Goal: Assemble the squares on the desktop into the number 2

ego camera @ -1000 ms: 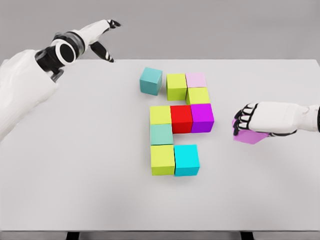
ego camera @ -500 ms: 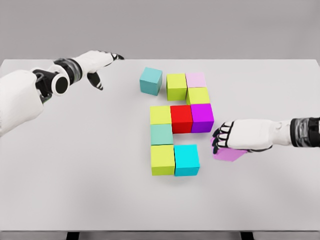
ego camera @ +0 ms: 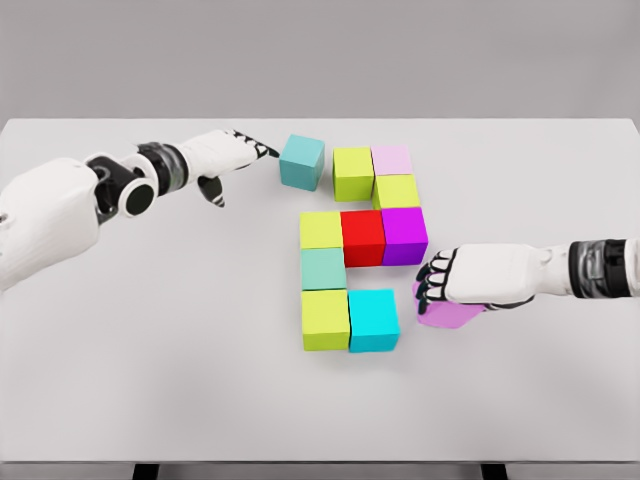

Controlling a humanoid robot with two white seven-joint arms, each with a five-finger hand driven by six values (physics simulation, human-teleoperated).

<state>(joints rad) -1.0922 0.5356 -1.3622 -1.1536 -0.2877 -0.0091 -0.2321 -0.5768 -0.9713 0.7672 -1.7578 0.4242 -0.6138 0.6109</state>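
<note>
In the head view, the right hand (ego camera: 480, 280) had its fingers (ego camera: 428, 285) curled over a pink cube (ego camera: 448, 314) just right of the cyan cube (ego camera: 373, 320), with the purple cube (ego camera: 404, 236) close above. The left hand (ego camera: 225, 155) reached with fingers spread, tips just beside the teal cube (ego camera: 301, 162) at the blocks' upper left. All sat on a white tabletop (ego camera: 150, 350) against a grey wall (ego camera: 320, 55).

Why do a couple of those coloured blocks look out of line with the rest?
The teal cube at the top left sits slightly turned, with a gap to the lime cube. The pink-violet cube under the right hand is apart from the cyan cube, tilted.
</note>
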